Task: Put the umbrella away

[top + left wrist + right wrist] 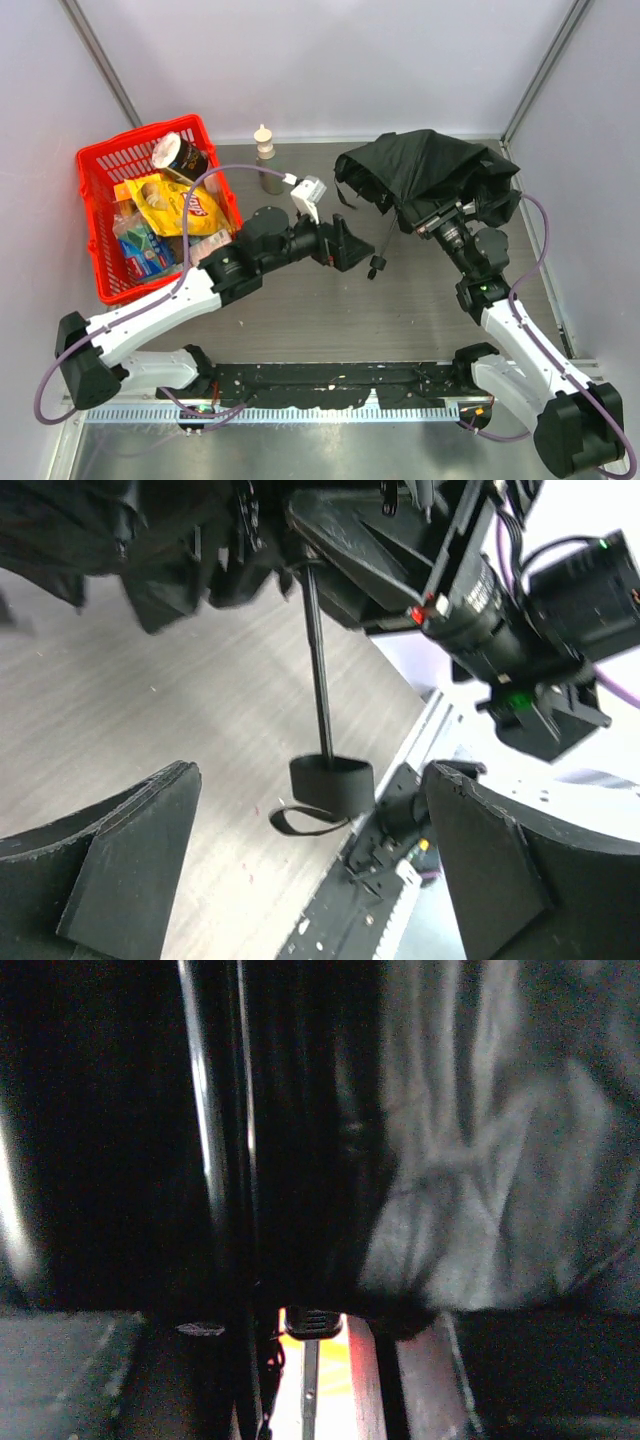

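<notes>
two grippers meet at the black compact umbrella (pixel 430 165) of dark charcoal fabric, bunched and half collapsed at the far right of the grey wood-grain table (pixel 330 330). the right gripper (pixel 430 218) is clamped on it under the canopy (its wrist view shows only dark folds and ribs pressed close). the thin black shaft (pixel 318 660) slopes down to the small black handle (pixel 331 783) and wrist loop (pixel 300 822). the left gripper (pixel 310 775) stands wide open, holding nothing, its fingers on either side of the handle and apart from it. a red plastic basket (pixel 95 170) sits at the far left.

Left pincer (pixel 310 773), jaws wide apart
</notes>
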You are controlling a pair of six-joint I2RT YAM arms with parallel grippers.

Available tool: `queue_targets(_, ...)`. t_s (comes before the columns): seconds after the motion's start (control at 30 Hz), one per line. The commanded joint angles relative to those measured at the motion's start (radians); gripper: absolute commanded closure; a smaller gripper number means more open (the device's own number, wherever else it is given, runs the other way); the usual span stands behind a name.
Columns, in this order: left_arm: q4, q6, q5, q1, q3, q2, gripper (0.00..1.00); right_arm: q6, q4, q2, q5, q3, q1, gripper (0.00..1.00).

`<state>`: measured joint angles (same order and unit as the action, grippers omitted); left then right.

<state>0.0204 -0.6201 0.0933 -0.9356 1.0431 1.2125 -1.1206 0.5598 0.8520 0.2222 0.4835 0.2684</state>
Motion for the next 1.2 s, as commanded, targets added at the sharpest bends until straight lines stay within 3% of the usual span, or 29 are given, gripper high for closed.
queue_targets(0.0, -0.111, -0.08, 0.124, 0.059, -0.026, -0.048, 0.0, 0.004, 0.267, -0.013, 0.264, 0.056, -0.04, 0.99)
queue_targets(0.07, -0.119, -0.264, 0.341, 0.186, -0.015, -0.002, 0.04, 0.027, 0.266, -0.036, 0.324, 0.081, -0.046, 0.99)
queue_targets(0.17, 0.245, -0.563, 0.59, 0.308, -0.104, 0.05, 0.08, 0.108, 0.09, -0.08, 0.388, 0.147, -0.049, 0.99)
queue_targets(0.3, 0.657, -0.688, 0.566, 0.325, -0.247, 0.001, 0.13, 0.243, -0.15, -0.113, 0.394, 0.243, -0.051, 0.99)
queue_targets(0.43, 0.702, -0.678, 0.505, 0.31, -0.278, -0.053, 0.0, 0.223, -0.149, -0.126, 0.396, 0.265, -0.051, 1.0)
queue_targets(0.5, 0.73, -0.656, 0.485, 0.288, -0.273, -0.074, 0.0, 0.206, -0.126, -0.117, 0.393, 0.256, -0.051, 0.99)
queue_targets(0.67, 0.564, -0.5, 0.245, 0.258, -0.288, -0.218, 0.05, 0.173, -0.063, -0.09, 0.384, 0.25, -0.051, 0.99)
queue_targets(0.73, 0.483, -0.448, 0.226, 0.258, -0.237, -0.223, 0.0, 0.154, -0.04, -0.087, 0.39, 0.248, -0.051, 0.99)
queue_targets(0.87, 0.212, -0.373, 0.231, 0.25, -0.043, -0.136, 0.01, 0.208, -0.104, -0.088, 0.375, 0.277, -0.051, 0.99)
queue_targets(0.93, 0.147, -0.351, 0.21, 0.239, -0.003, -0.107, 0.12, 0.222, -0.12, -0.094, 0.365, 0.28, -0.051, 0.99)
queue_targets(1.03, 0.173, -0.342, 0.186, 0.213, 0.005, -0.088, 0.21, 0.228, -0.126, -0.093, 0.361, 0.288, -0.051, 0.99)
queue_targets(1.17, 0.154, -0.294, 0.143, 0.163, 0.064, -0.038, 0.42, 0.211, -0.095, -0.079, 0.361, 0.285, -0.051, 0.99)
